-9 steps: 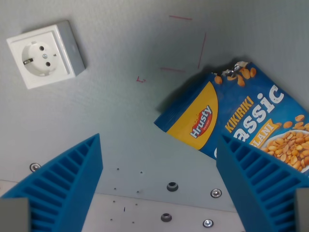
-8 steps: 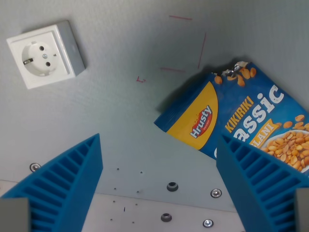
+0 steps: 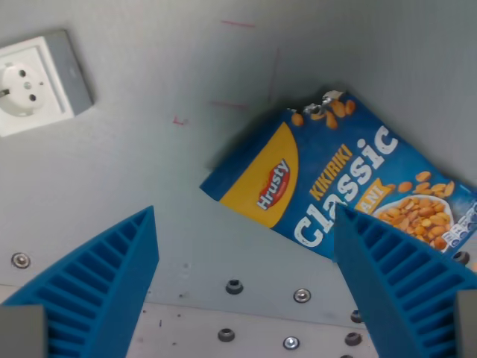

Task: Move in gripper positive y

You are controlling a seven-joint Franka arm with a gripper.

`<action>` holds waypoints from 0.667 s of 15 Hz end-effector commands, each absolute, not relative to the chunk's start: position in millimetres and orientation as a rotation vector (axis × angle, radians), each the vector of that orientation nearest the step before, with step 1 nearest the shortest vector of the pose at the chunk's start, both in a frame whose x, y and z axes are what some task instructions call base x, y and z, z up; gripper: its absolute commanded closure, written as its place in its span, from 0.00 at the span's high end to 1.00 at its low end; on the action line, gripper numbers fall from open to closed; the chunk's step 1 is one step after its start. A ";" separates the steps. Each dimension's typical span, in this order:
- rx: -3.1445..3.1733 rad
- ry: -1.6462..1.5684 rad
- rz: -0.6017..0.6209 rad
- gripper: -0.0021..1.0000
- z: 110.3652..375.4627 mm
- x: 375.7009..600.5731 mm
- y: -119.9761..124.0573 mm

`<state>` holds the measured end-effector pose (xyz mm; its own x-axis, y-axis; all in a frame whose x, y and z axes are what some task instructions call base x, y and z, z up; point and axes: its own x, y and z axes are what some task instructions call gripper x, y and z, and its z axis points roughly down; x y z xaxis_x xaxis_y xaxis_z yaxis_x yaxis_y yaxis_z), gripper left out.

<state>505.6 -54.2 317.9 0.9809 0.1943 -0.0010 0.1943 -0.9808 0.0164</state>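
My gripper is open and empty; its two blue ribbed fingers stand at the lower left and lower right of the wrist view. A blue and yellow Hrusty Classic peanut bag lies flat on the grey table, at the wrist view's right, partly behind the right finger. The gap between the fingers shows part of the bag and the table.
A white wall socket lies on the table at the wrist view's upper left, cut by the frame edge. Thin red pen marks sit on the grey surface near the top. A paler strip with several screws runs along the bottom.
The whole scene has shifted to the wrist view's left and slightly up, so the camera has moved. More of the peanut bag shows and the socket now sits at the left edge.
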 end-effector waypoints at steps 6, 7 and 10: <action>3.117 0.325 -0.008 1.00 320.0 520.6 -92.9; 3.117 0.325 -0.008 1.00 320.0 521.6 -97.8; 3.117 0.325 -0.008 1.00 320.1 524.7 -112.5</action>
<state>517.4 -106.8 318.3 0.9822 0.1873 0.0154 0.1869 -0.9820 0.0260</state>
